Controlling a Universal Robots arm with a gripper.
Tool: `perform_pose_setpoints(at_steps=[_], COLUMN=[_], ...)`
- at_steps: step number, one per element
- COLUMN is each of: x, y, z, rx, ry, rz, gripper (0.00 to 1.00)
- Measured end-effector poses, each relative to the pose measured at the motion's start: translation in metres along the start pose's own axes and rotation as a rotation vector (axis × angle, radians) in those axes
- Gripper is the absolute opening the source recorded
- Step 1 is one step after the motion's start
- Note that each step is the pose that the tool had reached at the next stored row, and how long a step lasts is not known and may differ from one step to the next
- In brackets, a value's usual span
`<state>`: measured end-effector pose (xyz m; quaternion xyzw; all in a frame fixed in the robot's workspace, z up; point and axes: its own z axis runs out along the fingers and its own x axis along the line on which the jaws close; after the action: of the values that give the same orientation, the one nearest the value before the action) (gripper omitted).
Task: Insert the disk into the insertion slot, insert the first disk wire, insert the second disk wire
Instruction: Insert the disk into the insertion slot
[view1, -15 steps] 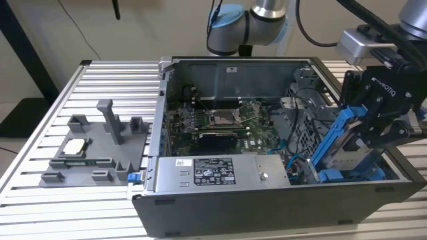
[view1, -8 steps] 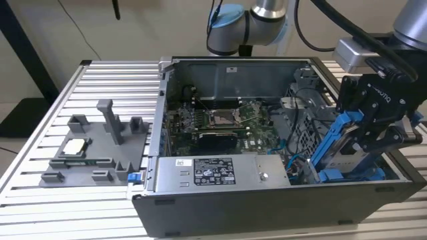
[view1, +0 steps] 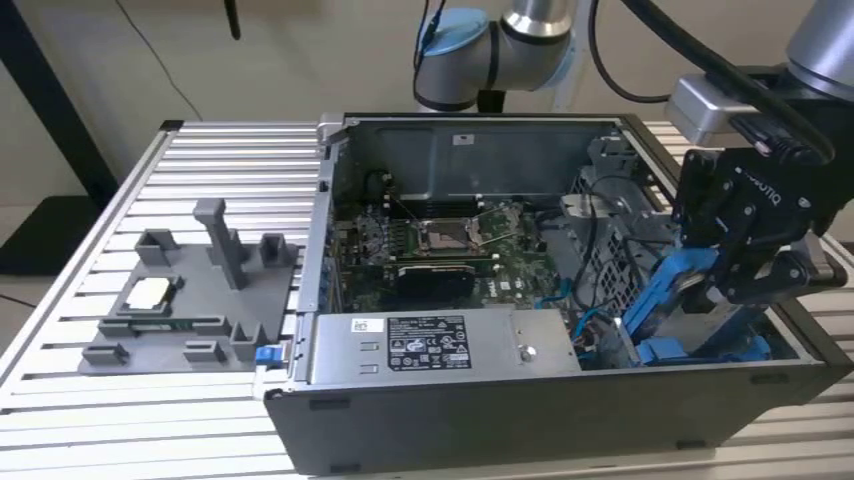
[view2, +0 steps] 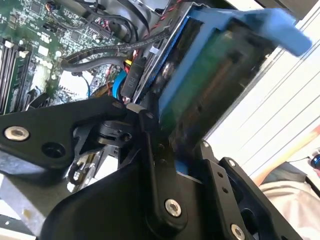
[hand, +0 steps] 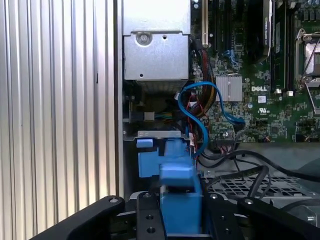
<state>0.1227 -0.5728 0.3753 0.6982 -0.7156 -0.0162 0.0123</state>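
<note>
The tool (view1: 754, 272) is gripping the disk (view1: 671, 292), holding it tilted at the insertion slot (view1: 603, 262) inside the computer case (view1: 534, 420), near the worktop (view1: 200, 150) edge on the exterior view's right. I think it is doing step one, and the disk is needing straightening to slide in.

Disk (view1: 663, 290) carrier smooth blue plastic; end effector (hand: 181, 217) matt black.

From my station I see an open dark grey metal computer case (view1: 534, 425) surrounding the pincer (view1: 742, 282). To the exterior view's left of the pincer lie a green circuit board (view1: 454, 245) and a labelled silver metal box (view1: 441, 345). A looping bright blue cable (hand: 200, 84) runs near the pincer. Well apart from it, a grey plastic fixture plate (view1: 187, 300) sits on a ribbed aluminium table (view1: 80, 400).
</note>
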Motion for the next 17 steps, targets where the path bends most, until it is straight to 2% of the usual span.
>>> perform_pose_setpoints(at_steps=[1, 2, 4, 11, 12, 15, 17], x=[0.0000, 0.0000, 0.0000, -0.0001, -0.0002, -0.0012, -0.0025], y=[0.0000, 0.0000, 0.0000, 0.0013, 0.0014, 0.0014, 0.0014], z=[0.0000, 0.0001, -0.0024, -0.0321, -0.0350, -0.0356, -0.0346], rx=[0.0000, 0.0000, -0.0001, -0.0004, -0.0004, 0.0004, 0.0149], ry=[-0.0004, -0.0006, -0.0016, -0.0028, -0.0029, -0.0027, -0.0029], rz=[0.000, 0.000, 0.000, 0.000, 0.000, -0.001, -0.005], gripper=[0.34, 0.41, 0.41, 0.41, 0.41, 0.41, 0.41])
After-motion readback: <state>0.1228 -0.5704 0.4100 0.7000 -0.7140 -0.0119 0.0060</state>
